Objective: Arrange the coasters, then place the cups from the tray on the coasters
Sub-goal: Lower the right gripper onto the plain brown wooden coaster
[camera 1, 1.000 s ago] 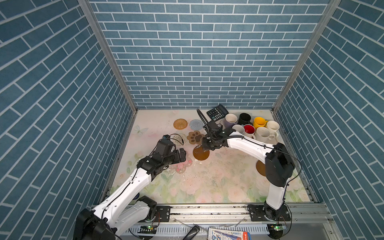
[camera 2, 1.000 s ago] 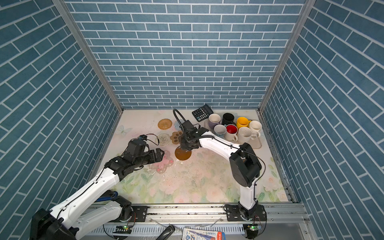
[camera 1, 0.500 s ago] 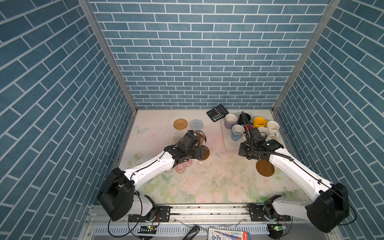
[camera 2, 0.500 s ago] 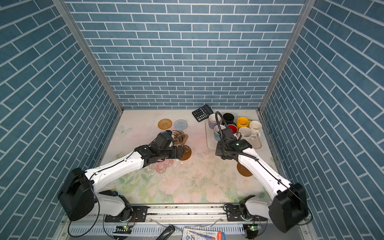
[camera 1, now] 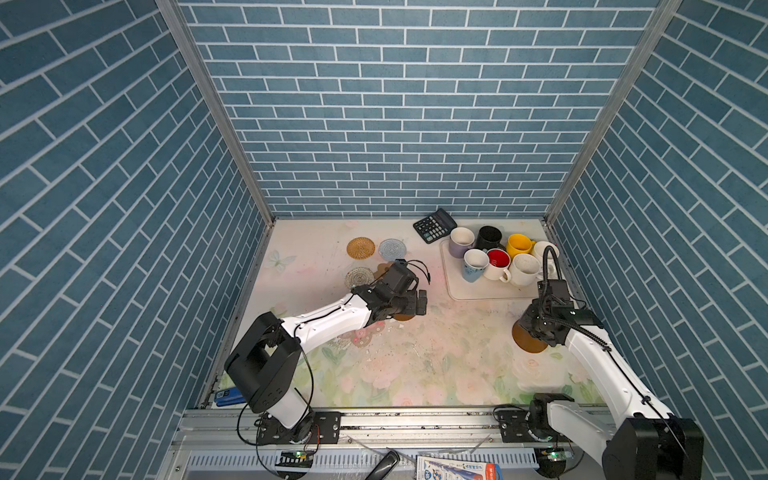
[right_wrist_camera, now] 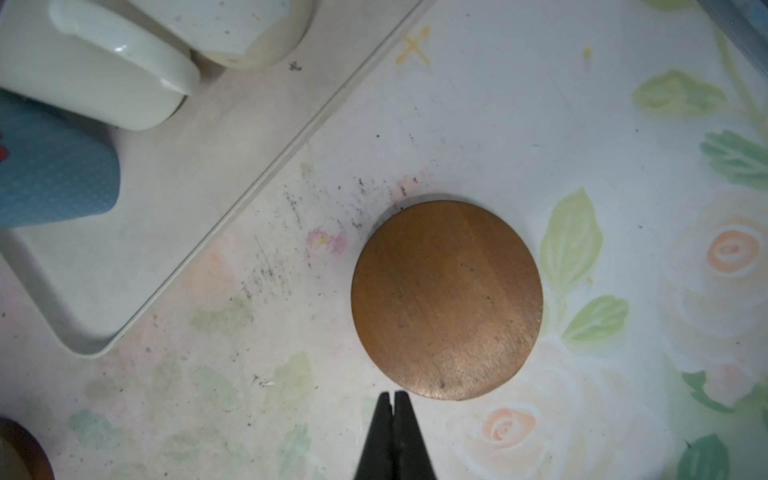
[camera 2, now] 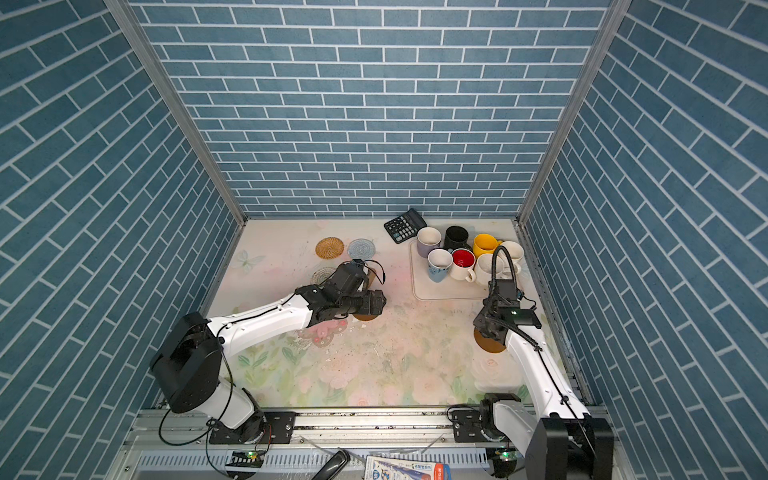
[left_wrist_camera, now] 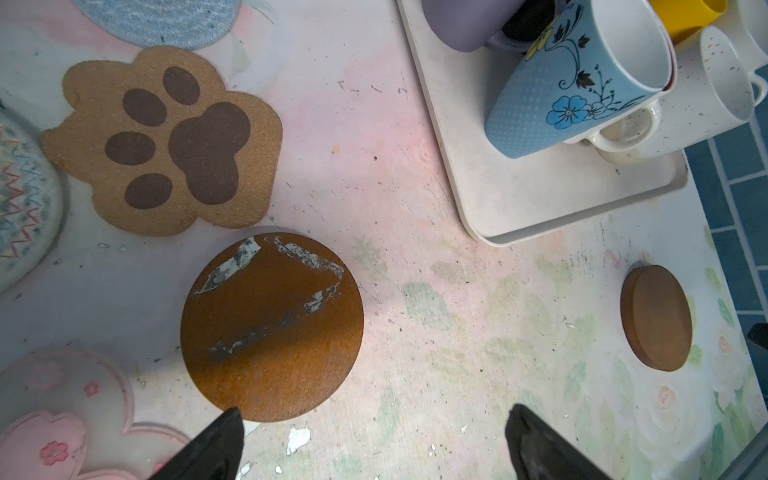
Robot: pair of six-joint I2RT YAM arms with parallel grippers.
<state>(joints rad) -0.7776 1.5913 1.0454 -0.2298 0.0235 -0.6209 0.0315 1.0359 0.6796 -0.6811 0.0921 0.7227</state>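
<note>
Just ahead of clenched, empty right gripper [right_wrist_camera: 392, 397]: amber disc [right_wrist_camera: 446, 299]. Left gripper [left_wrist_camera: 374, 415] released wide, scuffed disc [left_wrist_camera: 272, 328] beside one fingertip.

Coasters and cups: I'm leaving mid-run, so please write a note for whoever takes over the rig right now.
Hands: left hand open, empty, by the scuffed amber disc; right hand shut, empty, beside the smooth amber disc in front of the tray.
Also left of the tray, flat on the table: woven tan coaster, blue-grey coaster, lacy coaster, paw coaster, pink flowery coaster.
Done: coasters spread out.
All seven cups stand on the tray, none on a coaster.
Left: adjust spacing if needed, then move every cup.
</note>
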